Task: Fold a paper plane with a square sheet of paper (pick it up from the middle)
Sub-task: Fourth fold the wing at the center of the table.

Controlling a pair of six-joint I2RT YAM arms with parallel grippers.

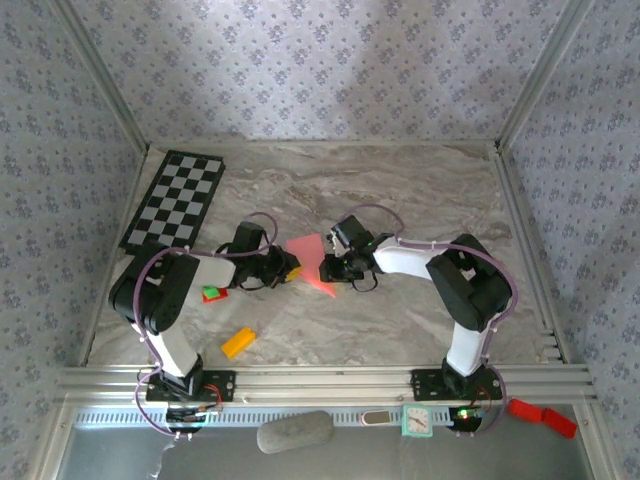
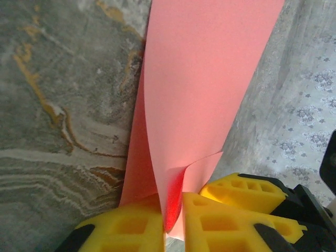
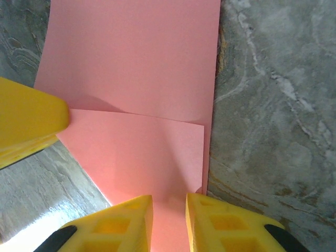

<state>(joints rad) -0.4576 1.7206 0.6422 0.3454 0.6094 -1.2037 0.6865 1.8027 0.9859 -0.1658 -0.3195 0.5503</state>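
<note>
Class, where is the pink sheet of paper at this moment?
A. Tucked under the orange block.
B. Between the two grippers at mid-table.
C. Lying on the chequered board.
B: the square sheet of paper runs from the left gripper, which pinches one end, to the right gripper at the other.

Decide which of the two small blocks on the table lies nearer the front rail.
The orange block: it lies close to the front rail, while the red-and-green block sits farther back on the table.
</note>
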